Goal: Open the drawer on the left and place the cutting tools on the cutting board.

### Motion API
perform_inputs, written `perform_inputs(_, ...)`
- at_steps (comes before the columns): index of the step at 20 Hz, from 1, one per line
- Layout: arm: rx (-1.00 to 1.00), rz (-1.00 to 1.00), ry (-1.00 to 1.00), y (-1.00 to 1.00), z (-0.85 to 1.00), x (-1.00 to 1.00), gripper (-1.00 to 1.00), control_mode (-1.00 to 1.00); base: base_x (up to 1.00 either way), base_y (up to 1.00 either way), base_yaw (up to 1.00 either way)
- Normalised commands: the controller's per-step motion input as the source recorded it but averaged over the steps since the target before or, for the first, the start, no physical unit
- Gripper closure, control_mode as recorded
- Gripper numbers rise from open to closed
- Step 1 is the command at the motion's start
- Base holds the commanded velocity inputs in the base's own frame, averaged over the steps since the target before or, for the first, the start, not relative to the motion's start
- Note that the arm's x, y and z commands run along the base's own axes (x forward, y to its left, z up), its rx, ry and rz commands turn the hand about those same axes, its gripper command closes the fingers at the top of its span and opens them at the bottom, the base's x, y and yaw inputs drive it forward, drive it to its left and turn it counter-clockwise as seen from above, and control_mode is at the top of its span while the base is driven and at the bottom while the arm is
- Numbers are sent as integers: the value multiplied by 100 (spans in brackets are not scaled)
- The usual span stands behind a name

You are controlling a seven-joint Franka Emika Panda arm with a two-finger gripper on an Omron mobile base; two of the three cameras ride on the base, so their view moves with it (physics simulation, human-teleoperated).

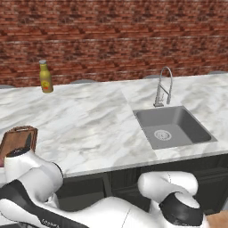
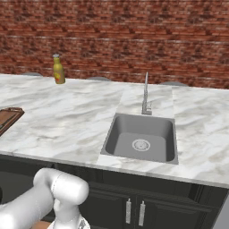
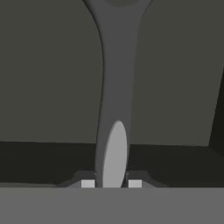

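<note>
"Gripping what, exactly?"

"The grey tool (image 3: 114, 109). In my hand view its slim handle runs up from between my fingertips (image 3: 87, 183) and widens towards the far end. My gripper (image 3: 111, 183) is nearly closed and clamped on the handle's rounded near end, one pad on each side."

"And where are you?"

"Low, below the marble counter (image 1: 89, 120). Behind the tool are dark panels (image 3: 52, 87), which I take for the inside of the drawer. I cannot tell whether the tool rests on the bottom or is off it."

"Where does it have to go?"

"To the cutting board (image 1: 18, 138), which lies on the counter at the far left, well apart from the sink (image 1: 173, 127). In the right base view the board (image 2: 9, 117) shows at the left edge. A dark sliver (image 1: 29, 141) lies on it near its right edge. It may be the knife, but it is too small to tell."

"So how would you do this well?"

"My hold is at the very end of a long tool, so I judge it could pivot between my pads. I would lift it straight and slowly until the wide head is free of the drawer walls and the counter's lip. Then I would carry it left with the hand level, lower it flat onto bare wood beside that sliver, and only then let go."
</note>
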Motion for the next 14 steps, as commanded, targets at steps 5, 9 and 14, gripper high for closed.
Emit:
perform_inputs(5,-5,-3,-1,-69,80,35,100,-100,0,0,0)
perform_inputs(9,-6,-2,-2,-68,69,46,100,-100,0,0,0)
perform_inputs(14,-3,0,0,-44,60,88,100,-100,0,0,0)
